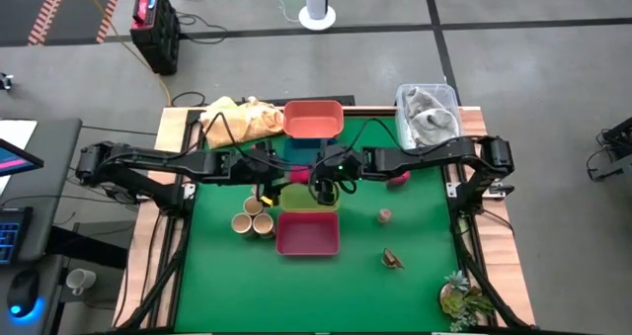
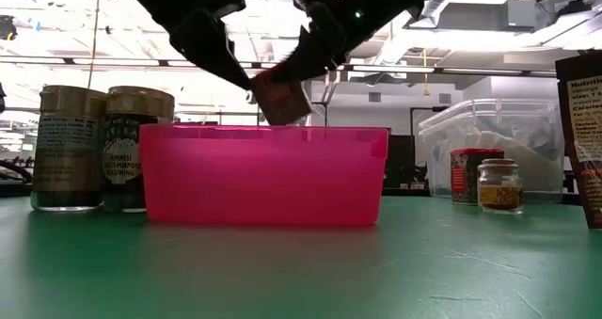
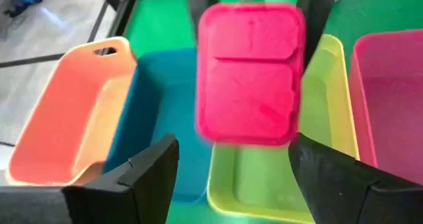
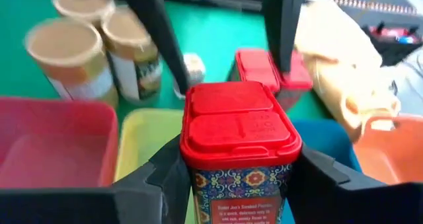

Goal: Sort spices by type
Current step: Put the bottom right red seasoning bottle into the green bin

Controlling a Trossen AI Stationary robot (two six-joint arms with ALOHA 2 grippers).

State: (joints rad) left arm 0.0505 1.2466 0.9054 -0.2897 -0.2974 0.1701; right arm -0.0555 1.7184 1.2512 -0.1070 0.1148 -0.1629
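my right gripper is clamped on a red-lidded spice tin, one finger pressed on each side, holding it upright in the air over the yellow-green tray. my left gripper faces it from the other side w/ fingers spread wide. the tin sits in the gap between them but they don't touch it.

around me: four trays in a row down the mid of the green mat: orange tray, teal tray, the yellow-green one, then magenta tray. three tan tubs stand bunched just beside the magenta tray on my left side. on my right side: another pink-red block near my right arm, a small jar, a dark brown piece, and a leafy sprig at the near corner. yellow cloth lies by the orange tray.

right wrist cam alone shows the tin's patterned label, plus a second red-lidded tin on the mat beyond, by my left fingers. low cam has the magenta tray wall blocking the other trays, w/ the held tin poking above its rim. the teal and yellow-green trays show bare floors in the left wrist cam.

clear bin at the far right corner holds a crumpled grey cloth.
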